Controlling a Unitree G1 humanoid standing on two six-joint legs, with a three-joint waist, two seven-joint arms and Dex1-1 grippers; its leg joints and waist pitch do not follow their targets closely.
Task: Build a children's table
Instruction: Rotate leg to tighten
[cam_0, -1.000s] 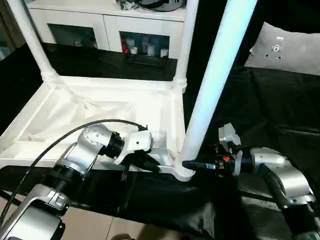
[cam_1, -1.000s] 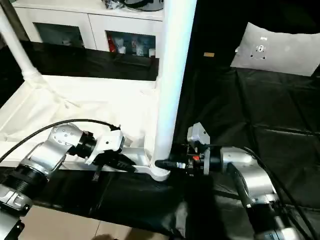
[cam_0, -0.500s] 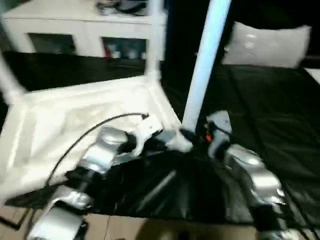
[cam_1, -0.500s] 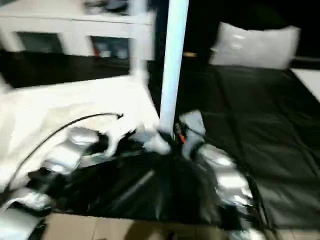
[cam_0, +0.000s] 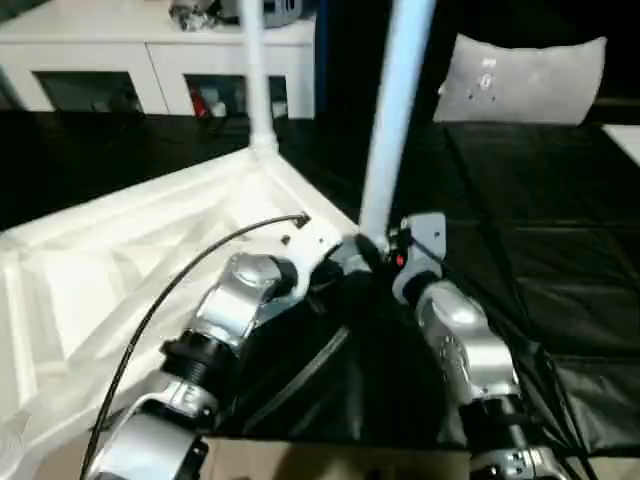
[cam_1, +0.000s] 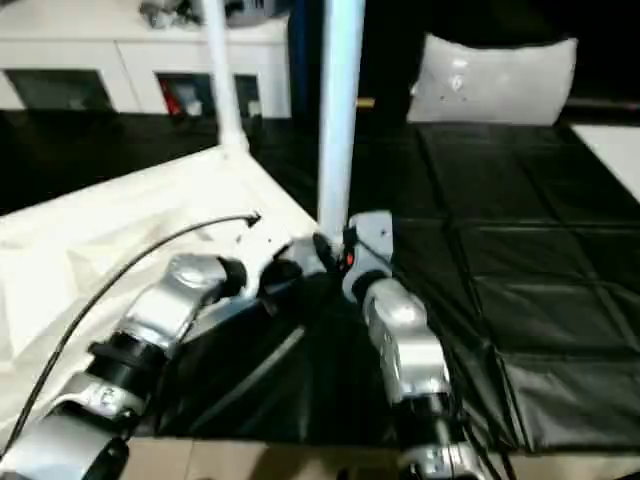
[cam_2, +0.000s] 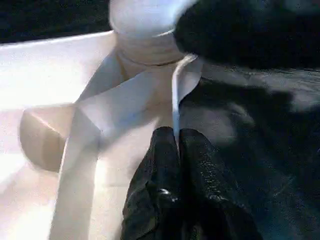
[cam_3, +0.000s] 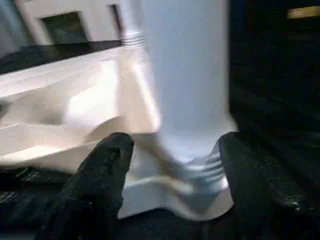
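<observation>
The children's table lies upside down on a black mat, its ribbed white top (cam_0: 120, 260) facing up. One white leg (cam_0: 395, 110) stands in the near corner socket (cam_3: 200, 175), and another leg (cam_0: 252, 70) stands at the far corner. My right gripper (cam_3: 175, 139) is open, one finger (cam_3: 105, 170) on each side of the near leg's base. My left gripper (cam_2: 176, 134) is shut on the thin rim (cam_2: 175, 100) of the top, just beside that same socket.
A white cabinet (cam_0: 150, 50) with shelves stands behind the table. A pale cushion (cam_0: 525, 65) lies at the back right on the black mat (cam_0: 540, 250). A black cable (cam_0: 180, 280) loops over my left forearm.
The camera has swung, so the whole scene sits differently in the picture. My right gripper's fingers have spread wider at the leg's base. The left gripper stays shut on the rim.
</observation>
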